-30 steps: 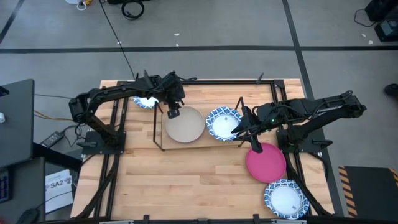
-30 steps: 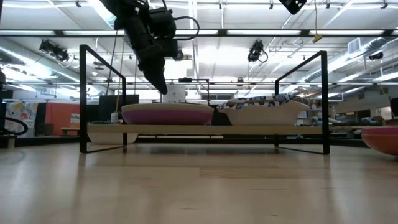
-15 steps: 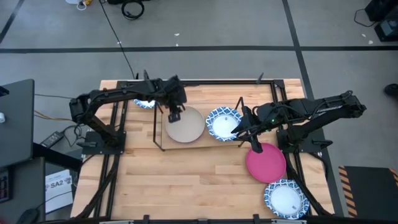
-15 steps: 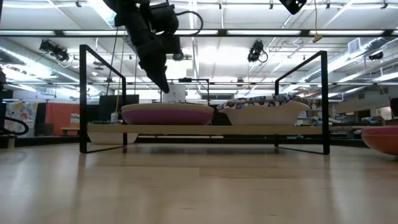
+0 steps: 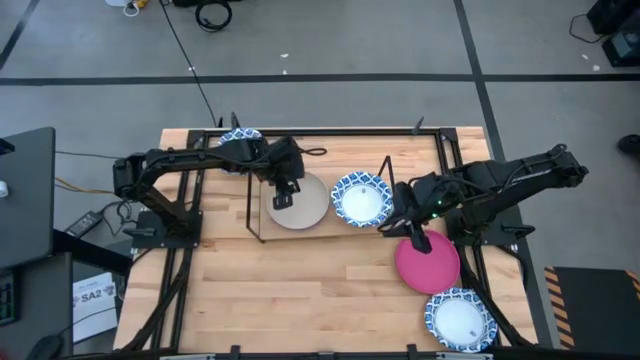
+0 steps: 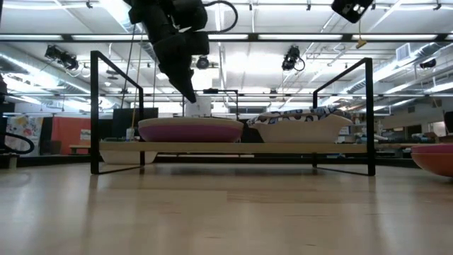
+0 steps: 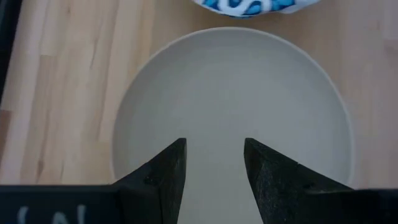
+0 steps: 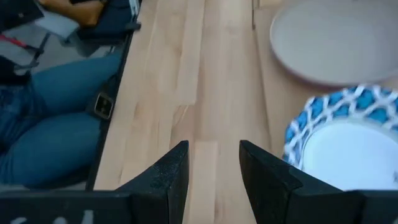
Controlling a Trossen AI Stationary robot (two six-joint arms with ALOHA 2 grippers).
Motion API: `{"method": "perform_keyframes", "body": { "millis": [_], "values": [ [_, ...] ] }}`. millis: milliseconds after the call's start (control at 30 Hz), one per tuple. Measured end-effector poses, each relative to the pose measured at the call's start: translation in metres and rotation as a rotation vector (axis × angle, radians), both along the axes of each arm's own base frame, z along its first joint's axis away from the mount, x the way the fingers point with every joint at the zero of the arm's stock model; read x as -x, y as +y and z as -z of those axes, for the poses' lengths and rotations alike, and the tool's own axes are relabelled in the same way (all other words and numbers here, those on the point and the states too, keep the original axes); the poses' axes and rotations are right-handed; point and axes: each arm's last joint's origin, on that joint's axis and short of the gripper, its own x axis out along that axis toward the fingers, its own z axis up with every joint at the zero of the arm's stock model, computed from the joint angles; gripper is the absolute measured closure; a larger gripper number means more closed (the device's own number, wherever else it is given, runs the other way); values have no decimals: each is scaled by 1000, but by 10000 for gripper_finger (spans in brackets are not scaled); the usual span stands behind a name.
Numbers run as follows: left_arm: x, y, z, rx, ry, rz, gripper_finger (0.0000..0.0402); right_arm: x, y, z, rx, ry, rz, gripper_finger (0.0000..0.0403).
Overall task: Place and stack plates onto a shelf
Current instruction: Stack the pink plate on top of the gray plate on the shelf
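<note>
My two dark fingers (image 8: 177, 171) stand apart over bare wooden table (image 8: 211, 99), holding nothing. A blue-and-white plate (image 8: 345, 143) lies beside a beige plate (image 8: 336, 40). A person's blue-clad legs (image 8: 43, 130) sit past the table's edge.

A wooden table (image 5: 300, 290) with a black frame stands on a grey floor (image 5: 330, 40). Off its left side sit a dark desk (image 5: 25, 200) and a white label (image 5: 92, 300). A black cable coil (image 5: 212, 14) lies on the floor. A person's legs in blue jeans (image 8: 50, 143) show beside the table.
</note>
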Motion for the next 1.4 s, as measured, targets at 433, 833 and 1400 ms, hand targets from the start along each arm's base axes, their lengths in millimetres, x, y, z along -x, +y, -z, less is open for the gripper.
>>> {"method": "perform_keyframes", "body": {
  "millis": [433, 833, 1400],
  "values": [
    [-5, -20, 0, -1, 0, 63, 233, 57, 1, 10, 121, 289, 246, 256],
    [-5, -20, 0, -1, 0, 65, 233, 75, -5, 56, 189, 373, 338, 256],
    [-6, -20, 0, -3, -8, 65, 233, 78, -3, 132, 169, 509, 286, 256]
  ]
}}
